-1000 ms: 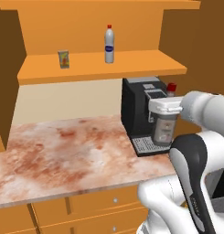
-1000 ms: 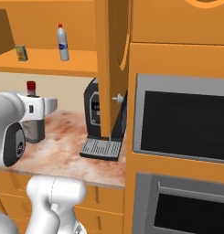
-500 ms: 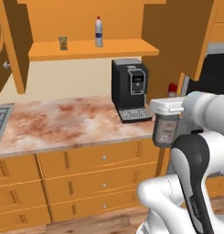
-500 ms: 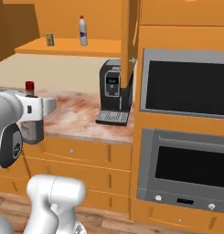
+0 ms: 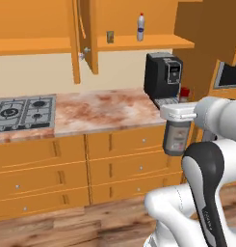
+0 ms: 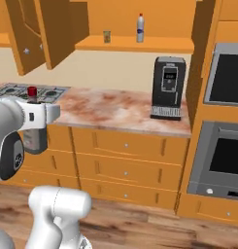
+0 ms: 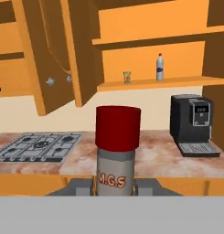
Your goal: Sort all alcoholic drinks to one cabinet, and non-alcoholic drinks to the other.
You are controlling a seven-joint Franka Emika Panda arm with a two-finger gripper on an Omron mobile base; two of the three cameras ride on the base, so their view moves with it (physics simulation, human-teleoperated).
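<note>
Base has backed away; grey bottle (image 7: 115,155) stays clamped.

Claw (image 7: 114,186) clamps grey bottle (image 7: 116,153), red cap up

light: even, bright | shadows: soft, faint | blur: none | glare: none

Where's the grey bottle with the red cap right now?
The grey bottle is upright in the hand, held out in front of the drawers, above counter level and away from the shelf with the white bottle and juice carton.
</note>
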